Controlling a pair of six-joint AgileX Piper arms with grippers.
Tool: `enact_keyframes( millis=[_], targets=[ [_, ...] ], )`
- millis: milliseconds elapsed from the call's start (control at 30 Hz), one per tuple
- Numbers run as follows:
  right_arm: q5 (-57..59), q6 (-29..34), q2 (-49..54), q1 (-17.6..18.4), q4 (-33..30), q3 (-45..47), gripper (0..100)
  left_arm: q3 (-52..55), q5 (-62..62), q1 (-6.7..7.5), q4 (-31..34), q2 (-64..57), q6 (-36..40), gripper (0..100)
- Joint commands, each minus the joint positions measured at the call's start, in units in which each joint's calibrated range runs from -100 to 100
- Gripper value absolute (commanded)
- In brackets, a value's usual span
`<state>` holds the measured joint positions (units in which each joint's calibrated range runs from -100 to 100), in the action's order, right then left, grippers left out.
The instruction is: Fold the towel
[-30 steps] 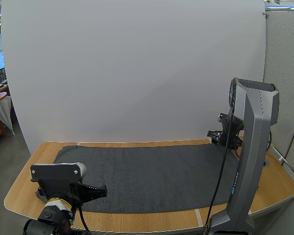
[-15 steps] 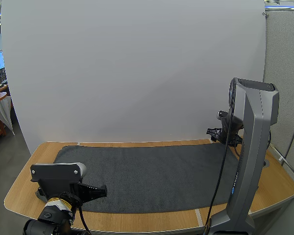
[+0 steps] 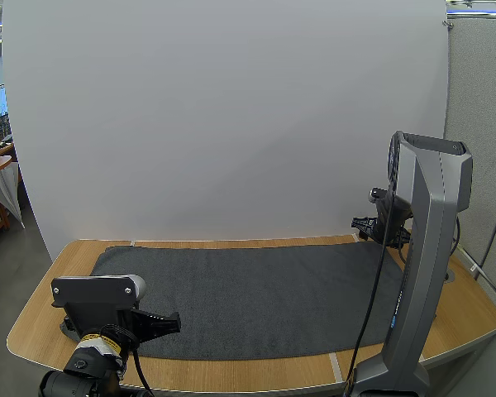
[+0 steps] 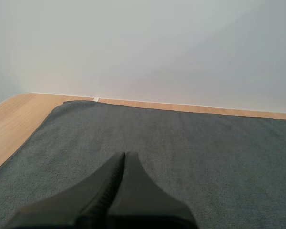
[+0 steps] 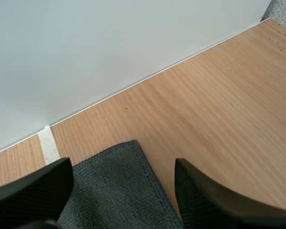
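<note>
The dark grey towel (image 3: 256,298) lies flat and unfolded across the middle of the wooden table (image 3: 471,318). In the high view its long sides run from 9 o'clock to 3 o'clock, and its far edge lies near the white board (image 3: 231,124) standing at 12 o'clock. The left gripper (image 4: 124,157) is at the towel's 7 o'clock corner, over the cloth. Its 2 fingers are pressed together into 1 dark wedge with nothing between them, and grey cloth stretches ahead of it to the far edge. The right gripper (image 5: 123,164) is at the towel's 2 o'clock corner, close to the board. Its 2 fingers (image 5: 33,191) stand wide apart and hold nothing, and the towel's rounded corner shows in the gap between them. I cannot tell whether the tips touch the cloth. Bare wood lies beyond that corner, and a short strip of pale tape (image 5: 48,143) sits on the wood just beside it, toward the board.
</note>
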<state>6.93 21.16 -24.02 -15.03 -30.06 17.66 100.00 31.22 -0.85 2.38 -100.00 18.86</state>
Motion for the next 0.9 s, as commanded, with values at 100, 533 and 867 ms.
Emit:
enact_keyframes(
  millis=[100, 533, 867],
  targets=[
    [-2.4, -0.3, 0.4, -0.5, -1.6, -0.4, 100, 0.0, -0.5, -0.09, 0.0, 0.0, 0.5, 0],
    [1.2, -0.3, -2.4, -0.5, -1.6, -3.9, 100, 0.0, -0.5, -0.09, 0.0, 0.0, 0.5, 0],
    [4.2, -0.3, -4.8, -0.4, -0.8, -3.9, 100, 0.0, -0.5, -0.09, 0.0, 0.0, 0.5, 0]
  ],
)
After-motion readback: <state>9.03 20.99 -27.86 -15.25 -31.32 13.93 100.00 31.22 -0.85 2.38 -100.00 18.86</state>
